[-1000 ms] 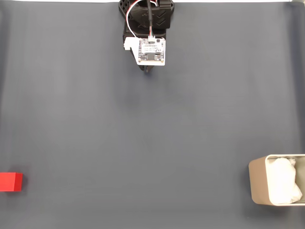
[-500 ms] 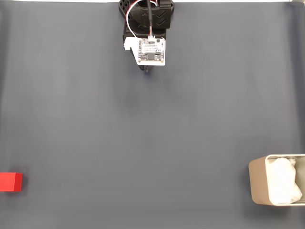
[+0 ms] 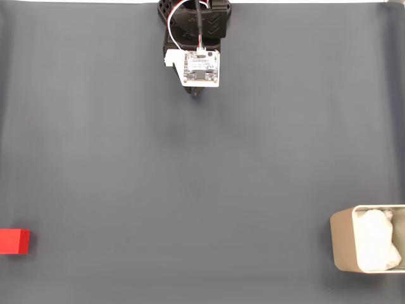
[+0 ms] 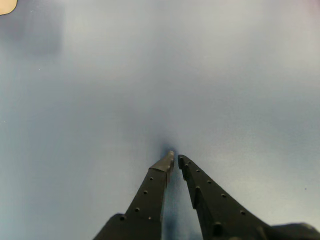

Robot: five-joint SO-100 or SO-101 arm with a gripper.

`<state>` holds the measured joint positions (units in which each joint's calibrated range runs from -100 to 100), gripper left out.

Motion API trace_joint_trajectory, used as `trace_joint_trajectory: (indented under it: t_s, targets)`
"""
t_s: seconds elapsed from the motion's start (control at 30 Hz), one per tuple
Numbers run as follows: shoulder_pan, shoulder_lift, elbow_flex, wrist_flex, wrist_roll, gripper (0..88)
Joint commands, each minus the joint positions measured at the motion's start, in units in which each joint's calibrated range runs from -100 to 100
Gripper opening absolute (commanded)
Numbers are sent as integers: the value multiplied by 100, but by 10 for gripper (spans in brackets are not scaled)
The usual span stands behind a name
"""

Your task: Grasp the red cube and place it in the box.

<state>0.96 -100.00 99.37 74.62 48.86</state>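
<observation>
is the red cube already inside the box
No, in the fixed view the red cube sits on the dark mat at the left edge, far from the box at the lower right.

A bare test bench, likely a hobby or lab setup: a plain dark grey mat (image 3: 190,190) covers the table, and the arm (image 3: 196,38) at the far edge carries an exposed circuit board (image 3: 201,68) and loose wires.

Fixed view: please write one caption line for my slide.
Small bright red cube at left edge, beige rounded box with a white lump inside at right, arm at top of dark grey mat.
</observation>
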Motion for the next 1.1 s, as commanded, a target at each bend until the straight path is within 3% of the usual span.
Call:
trace_joint_trajectory:
  t_s: [0.0,0.2,0.43,0.63,0.87,1.07]
  targets:
    - [3,9,54,120,-49,0]
    - [3,9,45,-134,-10,0]
    - [-33,217,-439,-1626,29,0]
    - [-132,1343,-1999,-2692,59,0]
    - [-132,2955,-4271,-2749,29,0]
    - [-75,4177,-6114,-1897,-5,0]
